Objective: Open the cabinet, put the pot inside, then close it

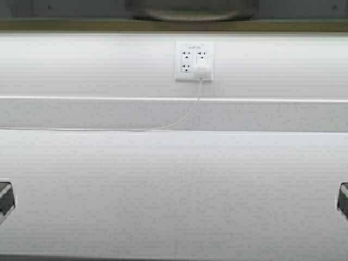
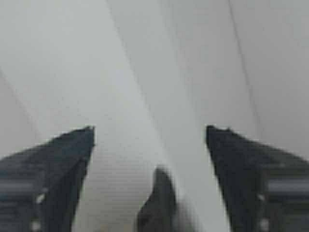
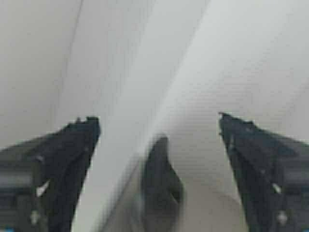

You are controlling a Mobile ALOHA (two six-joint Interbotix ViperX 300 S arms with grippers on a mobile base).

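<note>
A wood-coloured strip [image 1: 81, 25] runs along the top edge of the high view; it may be the cabinet's lower edge, and no doors or handles show. Above it sits a rounded grey shape [image 1: 190, 12] that may be the pot; I cannot tell. My left gripper [image 1: 4, 201] is out of sight in the high view. My right gripper [image 1: 343, 200] is out of sight there too. In the left wrist view the left gripper [image 2: 149, 130] is open and empty over white surface. In the right wrist view the right gripper [image 3: 157, 118] is open and empty too.
A white counter [image 1: 174, 190] fills the lower part of the high view, meeting a white wall. A white outlet plate [image 1: 194, 61] on the wall holds a white plug [image 1: 202, 72], with a thin cable [image 1: 136, 129] trailing left along the counter's back.
</note>
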